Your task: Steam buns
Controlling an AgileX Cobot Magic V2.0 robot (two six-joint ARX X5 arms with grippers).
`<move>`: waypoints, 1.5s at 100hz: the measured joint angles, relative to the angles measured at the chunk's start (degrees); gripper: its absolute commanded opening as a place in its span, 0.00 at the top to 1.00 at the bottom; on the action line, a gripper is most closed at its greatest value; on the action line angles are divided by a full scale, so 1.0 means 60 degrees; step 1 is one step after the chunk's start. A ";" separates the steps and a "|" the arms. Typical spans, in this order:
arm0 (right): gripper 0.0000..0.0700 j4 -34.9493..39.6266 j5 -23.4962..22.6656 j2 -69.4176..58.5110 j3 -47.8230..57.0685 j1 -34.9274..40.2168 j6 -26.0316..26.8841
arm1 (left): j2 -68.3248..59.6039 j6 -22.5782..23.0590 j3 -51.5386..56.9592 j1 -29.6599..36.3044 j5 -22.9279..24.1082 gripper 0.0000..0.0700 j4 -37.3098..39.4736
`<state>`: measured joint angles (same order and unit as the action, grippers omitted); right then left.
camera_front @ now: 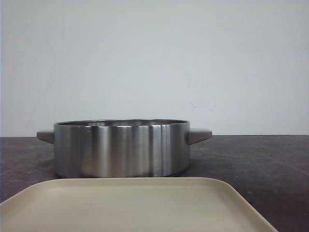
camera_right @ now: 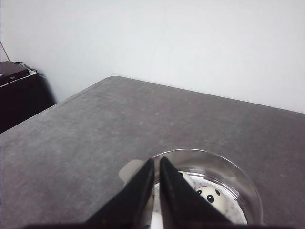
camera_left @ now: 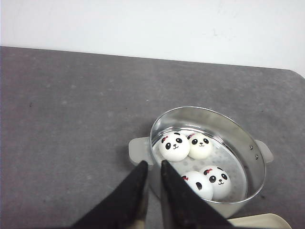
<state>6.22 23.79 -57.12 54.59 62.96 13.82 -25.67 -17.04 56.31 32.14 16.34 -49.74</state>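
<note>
so all four round white buns w/ black panda faces (camera_left: 193, 162) sit inside the shiny round steel steamer pot (camera_left: 238, 138), on its perforated floor, two toward one side and two toward the other, touching in pairs. the pot, w/ grey lug handles (camera_front: 199, 135), stands on the dark grey speckled surface (camera_left: 71, 119), just behind a flat beige square-ish tray (camera_front: 130, 205) that shows bare in the front view. from the front the buns are hidden by the pot wall.

left gripper (camera_left: 153, 179) hangs above the pot's near rim by one handle; its black fingers (camera_left: 136, 188) stand narrow, only a slim gap, nothing between them. right gripper (camera_right: 156, 183) also hovers over the pot, fingers (camera_right: 138, 191) nearly together, empty.

judging by this, the loading part looks done: no bun left on the tray, all four in the pot. no lid shows in any view, so can't tell if covering is planned or where a lid would be. what's left, prob, is just pulling both arms clear.
</note>
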 measured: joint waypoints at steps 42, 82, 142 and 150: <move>0.98 0.0215 0.0051 0.0189 0.0000 -0.0160 0.0000 | 0.0000 0.0000 0.0000 0.0000 0.0000 1.00 0.0000; 0.98 -0.1341 -0.2295 0.3508 -0.3690 -0.4189 -0.1268 | 0.0000 0.0000 0.0000 0.0000 0.0000 1.00 0.0000; 0.98 -0.1759 -0.2969 0.9468 -0.8943 -1.0018 -0.1523 | 0.0000 0.0000 0.0000 0.0000 0.0000 1.00 -0.0004; 0.98 -0.1137 -0.2973 0.9490 -0.8965 -1.0200 -0.1475 | 0.0000 0.0000 0.0000 0.0000 0.0000 1.00 -0.0004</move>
<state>-0.60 5.96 -0.19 0.80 1.76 4.97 -25.67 -17.04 56.31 32.14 16.34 -49.76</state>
